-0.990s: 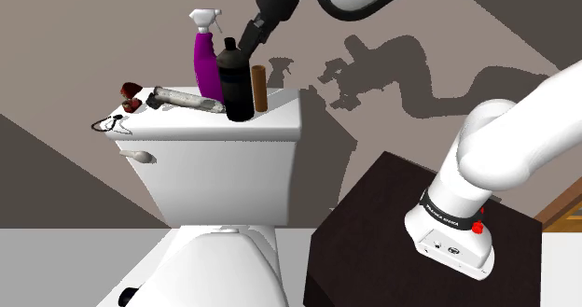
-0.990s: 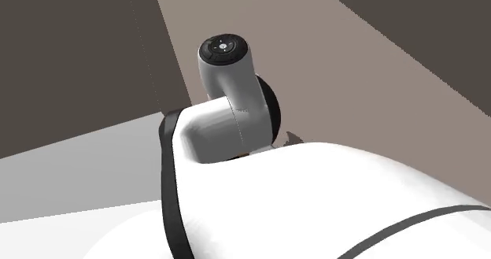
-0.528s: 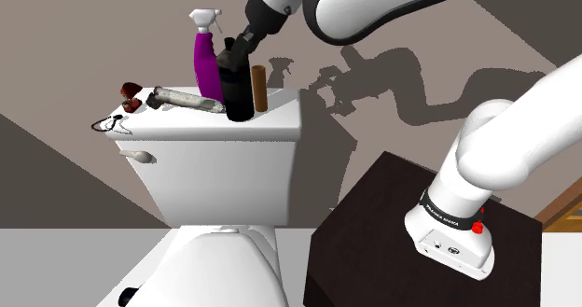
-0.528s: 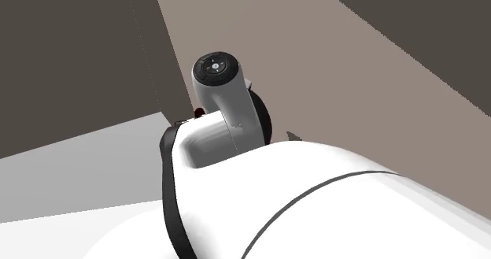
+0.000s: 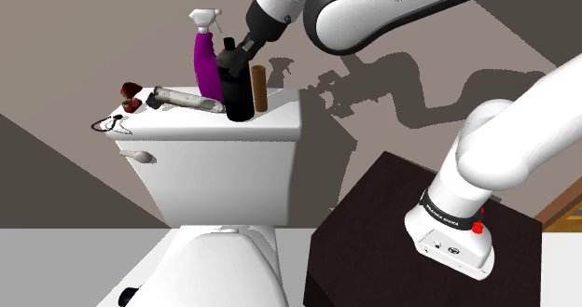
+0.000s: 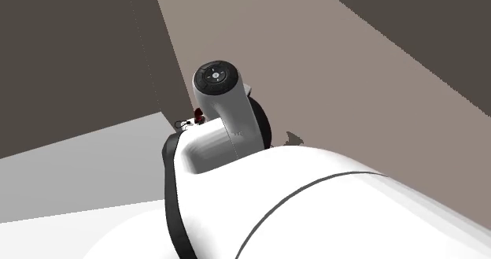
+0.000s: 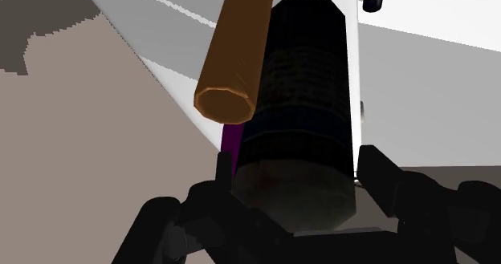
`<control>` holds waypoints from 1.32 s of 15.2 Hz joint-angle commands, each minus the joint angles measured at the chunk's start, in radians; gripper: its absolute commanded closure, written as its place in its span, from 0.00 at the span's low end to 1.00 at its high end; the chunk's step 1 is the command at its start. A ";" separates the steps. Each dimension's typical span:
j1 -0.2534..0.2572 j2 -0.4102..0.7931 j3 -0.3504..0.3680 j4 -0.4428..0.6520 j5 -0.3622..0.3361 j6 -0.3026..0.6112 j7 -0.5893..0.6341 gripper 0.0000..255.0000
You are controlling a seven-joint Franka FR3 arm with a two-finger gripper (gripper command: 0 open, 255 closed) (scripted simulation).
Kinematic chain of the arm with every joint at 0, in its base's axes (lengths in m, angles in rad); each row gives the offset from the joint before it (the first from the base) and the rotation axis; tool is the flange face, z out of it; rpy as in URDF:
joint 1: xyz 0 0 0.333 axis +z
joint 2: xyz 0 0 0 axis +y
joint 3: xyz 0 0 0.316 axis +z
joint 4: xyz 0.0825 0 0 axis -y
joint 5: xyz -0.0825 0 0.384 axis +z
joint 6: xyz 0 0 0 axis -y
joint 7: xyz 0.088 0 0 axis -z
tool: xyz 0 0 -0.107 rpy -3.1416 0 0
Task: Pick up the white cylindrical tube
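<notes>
Several toiletries sit on a white toilet tank lid (image 5: 280,118) in the upper left of the shoulder view. A purple spray bottle (image 5: 206,64), a black bottle (image 5: 237,86) and an upright brown tube (image 5: 259,88) are bunched near the middle of the lid.

Further left in the frame, apart from that bunch, a pale tube (image 5: 189,100), grey-white and cylindrical, lies on its side on the lid. It looks like the task's thing, and nothing touches it.

The white arm reaches in from the upper right. Its black gripper (image 5: 244,46) is at the black bottle's upper part. In the wrist view the fingers (image 7: 379,174) stand wide apart, one on each side of the black bottle (image 7: 301,102). They are close to its sides but show no clear squeeze, and they hold nothing. The brown tube (image 7: 237,54) stands just beside that bottle.

The step in hand appears to be the approach, with the gripper lined up on the black bottle rather than the pale tube. The next move seems to call for:
- rising clear of the upright bottles
- shifting toward the frame's left, over the pale tube
- turning so the fingers span its width
- lowering and closing
</notes>
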 commanded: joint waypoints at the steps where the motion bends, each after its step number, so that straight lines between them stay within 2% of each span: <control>1: 0.000 0.001 0.001 -0.001 0.000 0.000 0.000 1.00; 5: 0.001 0.001 -0.001 -0.002 0.001 0.000 -0.002 1.00; 20: 0.016 -0.019 -0.035 0.179 0.025 -0.202 -0.049 1.00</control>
